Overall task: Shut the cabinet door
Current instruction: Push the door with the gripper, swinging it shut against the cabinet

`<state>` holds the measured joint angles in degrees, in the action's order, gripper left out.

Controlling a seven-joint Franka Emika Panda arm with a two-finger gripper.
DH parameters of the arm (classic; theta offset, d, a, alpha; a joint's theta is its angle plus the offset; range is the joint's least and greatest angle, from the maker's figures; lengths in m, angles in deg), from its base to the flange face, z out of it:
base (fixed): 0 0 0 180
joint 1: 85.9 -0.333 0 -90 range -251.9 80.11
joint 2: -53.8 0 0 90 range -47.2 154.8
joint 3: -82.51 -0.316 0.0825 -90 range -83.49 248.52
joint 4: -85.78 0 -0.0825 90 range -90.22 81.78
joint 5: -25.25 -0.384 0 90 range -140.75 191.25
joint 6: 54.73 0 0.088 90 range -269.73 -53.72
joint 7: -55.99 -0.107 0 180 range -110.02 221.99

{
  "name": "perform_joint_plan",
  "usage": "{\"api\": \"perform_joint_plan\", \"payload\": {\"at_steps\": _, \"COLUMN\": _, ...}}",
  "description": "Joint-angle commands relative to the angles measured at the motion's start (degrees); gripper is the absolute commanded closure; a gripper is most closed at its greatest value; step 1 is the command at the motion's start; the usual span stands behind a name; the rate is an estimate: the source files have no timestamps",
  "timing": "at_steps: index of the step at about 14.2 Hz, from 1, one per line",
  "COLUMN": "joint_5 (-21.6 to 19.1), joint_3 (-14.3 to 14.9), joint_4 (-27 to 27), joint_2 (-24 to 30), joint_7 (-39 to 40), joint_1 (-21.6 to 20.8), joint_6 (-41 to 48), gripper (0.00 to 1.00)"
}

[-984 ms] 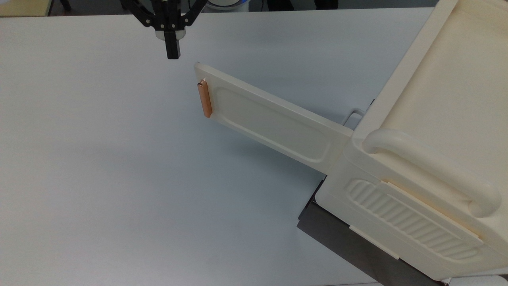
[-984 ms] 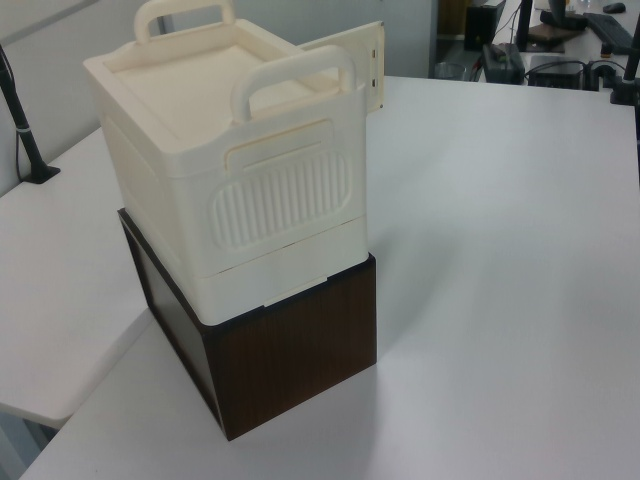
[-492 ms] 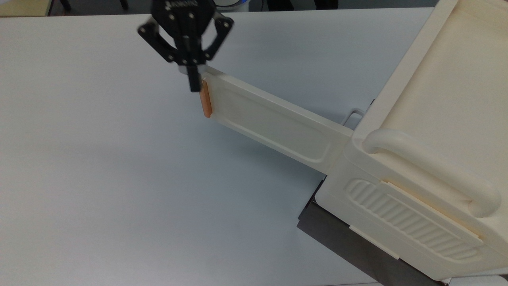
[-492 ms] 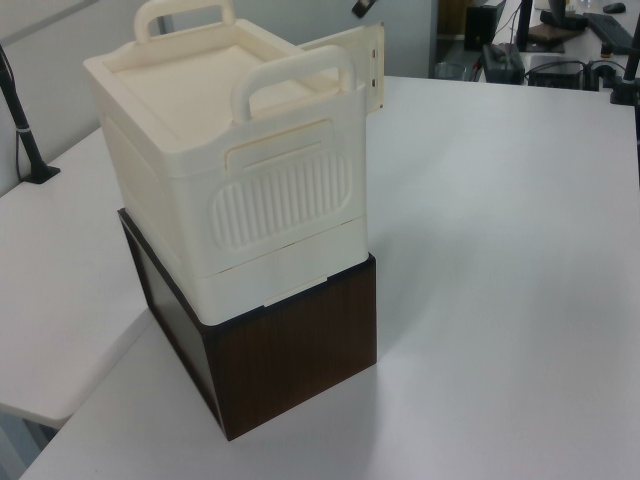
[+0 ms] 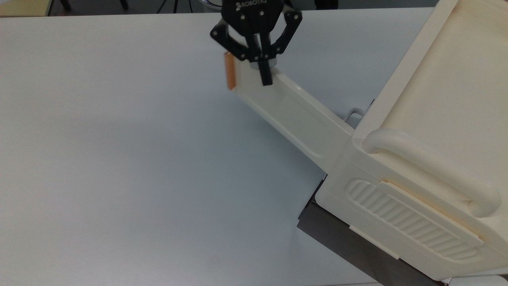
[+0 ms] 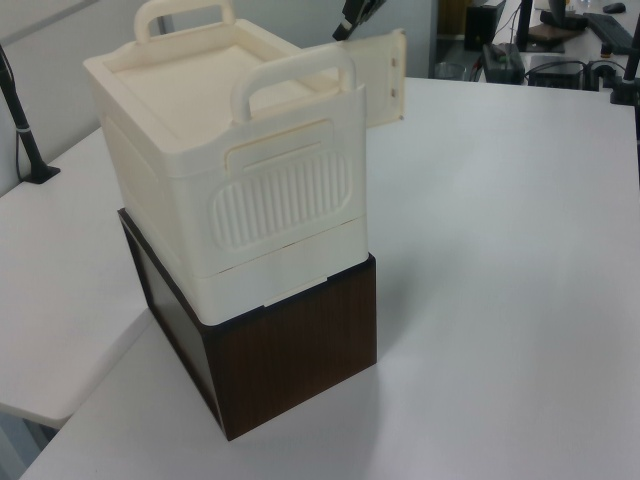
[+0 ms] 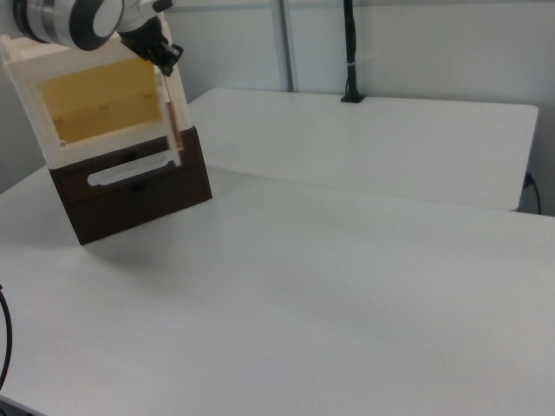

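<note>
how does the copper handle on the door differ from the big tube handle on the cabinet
The copper-orange bar handle is short, thin, straight and metallic-looking; the tube handle is long, thick, cream and arched.

The bar handle sits at the free end of the swung-out cabinet door, next to the gripper; the tube handle sits on the cabinet top edge above the ribbed panel.

Both are fixed grips.

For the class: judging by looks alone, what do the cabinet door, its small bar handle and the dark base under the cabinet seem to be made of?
The cabinet door: likely moulded plastic, cream, smooth semi-matt, with rounded edges and a pressed-in panel.
The bar handle: copper-orange with a slight sheen, so metal or metallic-coated plastic; the look leaves it open.
The dark base: dark brown with faint grain, probably wood or wood-effect laminate.
</note>
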<state>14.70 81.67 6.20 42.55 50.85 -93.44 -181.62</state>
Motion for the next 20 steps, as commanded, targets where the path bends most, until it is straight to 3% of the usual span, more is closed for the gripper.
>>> {"api": "perform_joint_plan", "payload": {"at_steps": 1, "joint_5": -2.7, "joint_3": -1.5, "joint_4": 0.0, "joint_2": 2.3, "joint_7": -0.7, "joint_1": -0.9, "joint_6": 8.7, "gripper": 1.0}}
{"api": "perform_joint_plan", "payload": {"at_steps": 4, "joint_5": -4.0, "joint_3": -5.9, "joint_4": 0.0, "joint_2": 2.5, "joint_7": -1.0, "joint_1": -1.0, "joint_6": 12.3, "gripper": 1.0}}
{"api": "perform_joint_plan", "payload": {"at_steps": 8, "joint_5": -8.0, "joint_3": -8.8, "joint_4": -0.1, "joint_2": 1.8, "joint_7": -1.2, "joint_1": -1.0, "joint_6": 10.4, "gripper": 1.0}}
{"api": "perform_joint_plan", "payload": {"at_steps": 10, "joint_5": -9.3, "joint_3": -8.8, "joint_4": -0.3, "joint_2": 1.9, "joint_7": -1.2, "joint_1": -0.9, "joint_6": 6.6, "gripper": 1.0}}
{"api": "perform_joint_plan", "payload": {"at_steps": 17, "joint_5": -8.2, "joint_3": -8.7, "joint_4": -1.5, "joint_2": 1.8, "joint_7": 0.0, "joint_1": -0.8, "joint_6": 6.8, "gripper": 1.0}}
{"api": "perform_joint_plan", "payload": {"at_steps": 20, "joint_5": -4.8, "joint_3": -7.9, "joint_4": -2.4, "joint_2": 2.3, "joint_7": 2.2, "joint_1": -0.2, "joint_6": 12.3, "gripper": 1.0}}
